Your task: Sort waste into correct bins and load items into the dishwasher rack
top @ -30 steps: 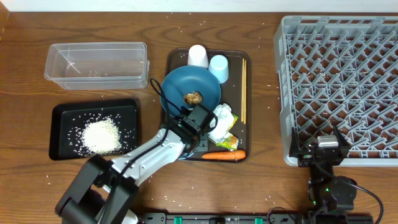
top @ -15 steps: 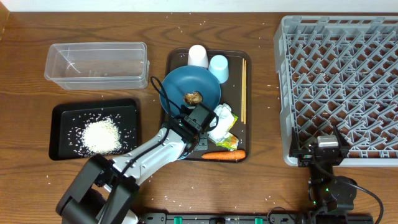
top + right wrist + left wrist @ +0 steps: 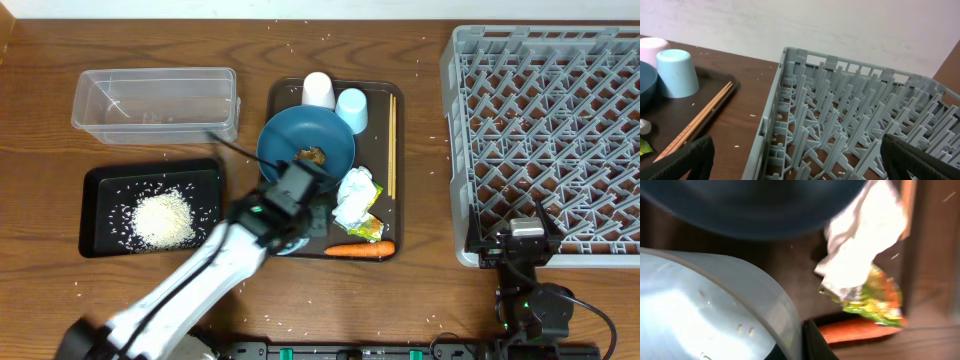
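Observation:
My left gripper [image 3: 306, 226] is over the front of the brown serving tray [image 3: 383, 88], shut on the rim of the small light-blue bowl [image 3: 710, 315]. One black finger [image 3: 811, 341] presses the bowl's edge. The dark-blue dish [image 3: 310, 138] with the brown lump [image 3: 311, 155] lies just behind it. Crumpled tissue [image 3: 353, 193], the yellow-green wrapper [image 3: 369, 226] and the carrot [image 3: 360, 250] lie to the gripper's right. The white cup [image 3: 318, 90], light-blue cup [image 3: 351, 109] and chopsticks [image 3: 391, 145] are on the tray. My right gripper [image 3: 515, 240] is open at the grey rack's [image 3: 550, 130] front left corner.
The clear tub [image 3: 155, 103] stands at the back left. The black tray [image 3: 98, 180] in front of it holds a pile of rice [image 3: 162, 218]. Loose rice grains are scattered over the wooden table.
My left arm has swung up and to the left and is blurred with motion. The right arm has not moved.

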Available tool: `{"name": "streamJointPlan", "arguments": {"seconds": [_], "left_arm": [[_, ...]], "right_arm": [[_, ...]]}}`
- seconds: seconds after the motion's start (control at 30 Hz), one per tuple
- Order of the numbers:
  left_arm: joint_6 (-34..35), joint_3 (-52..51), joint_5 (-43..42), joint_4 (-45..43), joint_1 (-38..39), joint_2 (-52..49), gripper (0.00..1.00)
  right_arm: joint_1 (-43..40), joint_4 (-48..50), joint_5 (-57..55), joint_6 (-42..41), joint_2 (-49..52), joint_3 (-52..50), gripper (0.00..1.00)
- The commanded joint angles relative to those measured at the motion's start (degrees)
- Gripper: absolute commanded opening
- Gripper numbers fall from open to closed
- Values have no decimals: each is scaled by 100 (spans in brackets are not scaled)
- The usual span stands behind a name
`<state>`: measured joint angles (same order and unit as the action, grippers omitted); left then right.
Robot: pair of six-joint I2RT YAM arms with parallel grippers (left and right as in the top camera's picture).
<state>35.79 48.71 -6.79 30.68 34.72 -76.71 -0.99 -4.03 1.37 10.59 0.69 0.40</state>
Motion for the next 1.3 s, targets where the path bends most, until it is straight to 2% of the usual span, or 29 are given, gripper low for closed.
{"name": "streamJointPlan", "arguments": {"seconds": [0.0, 0.17, 0.3, 0.5, 0.63, 0.7, 0.8, 1.0, 1.27], "left_arm": [[-57, 87, -326, 83, -522, 625, 6], [-409, 87, -929, 214, -1786, 1296, 6], [-789, 87, -2179, 136, -3195, 1375, 6], [-1029, 87, -5182, -549, -5427, 743, 6], [-1025, 87, -7326, -1453, -6500, -46, 6], [-1027, 87, -7888, -1620, -6839, -420, 6], [-1080, 87, -8336, -1620, -7211, -981, 6], [-1045, 48, -8336, -1482, -7495, -1751, 6], [-476, 50, -8336, -1434, -7495, -1585, 6]], "right_arm": [[-48, -26, -48, -24, -37, -4, 99], [-48, -26, -48, -22, -37, -4, 99], [-48, -26, -48, -24, -37, -4, 99], [-48, -26, -48, -24, -37, -4, 99], [-48, -26, -48, -24, -37, -4, 99], [-48, -26, -48, -24, -37, -4, 99], [-48, -26, -48, -24, -37, -4, 99], [-48, -26, -48, -24, -37, -4, 99], [-48, -28, -48, -24, -37, -4, 99]]}}
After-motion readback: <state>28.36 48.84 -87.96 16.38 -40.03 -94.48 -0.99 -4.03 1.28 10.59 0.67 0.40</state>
